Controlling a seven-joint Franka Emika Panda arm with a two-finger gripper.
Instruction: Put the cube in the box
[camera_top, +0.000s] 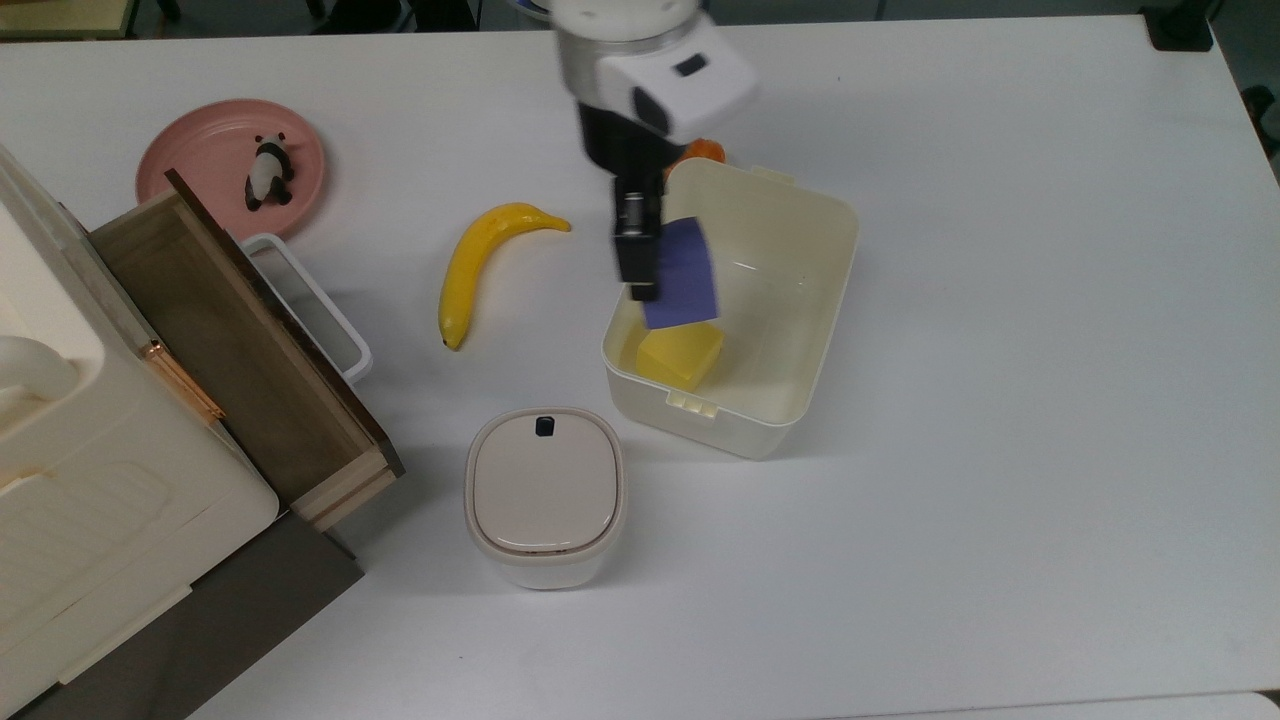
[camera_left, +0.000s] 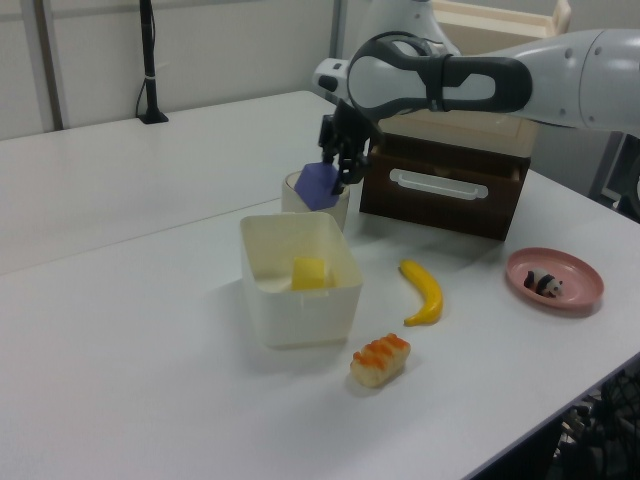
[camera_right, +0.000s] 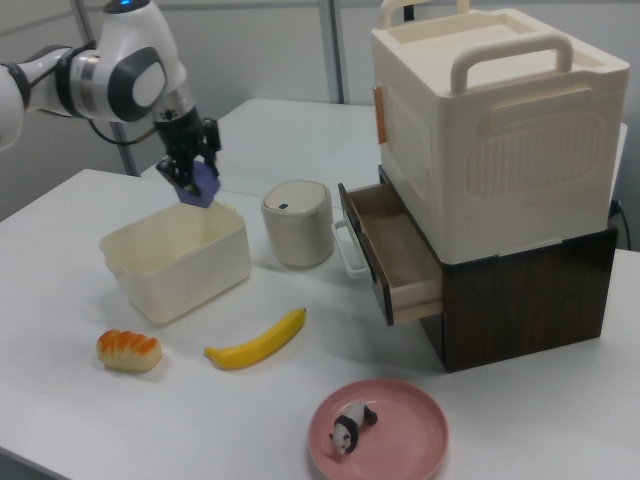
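The gripper (camera_top: 655, 262) had its jaws closed tight on the cube (camera_top: 682, 273), so the pick-up part of the job was done. The cube was purple-blue and it hung in the air, touching nothing but the jaws. In the top view it sat over the box's (camera_top: 822, 210) left side, partly over the yellow cube (camera_top: 683, 355) that lay on the box floor. In the left view the cube (camera_left: 316, 184) was well above the box's (camera_left: 300, 305) rim, near its far edge, and in the right view it (camera_right: 196, 186) hung above the box's (camera_right: 180, 268) back wall.

So the carrying looked almost finished. What was left, I think, was to bring the cube a bit more over the middle, lower it, and open the jaws to let it go. It was not in the box yet.

The yellow cube took up some room, so the purple one might land on it or beside it.

The banana (camera_top: 482, 262) lay on the desk (camera_top: 1000, 450), well apart from the box. The small bin (camera_top: 545, 495) with a lid stood near the box.
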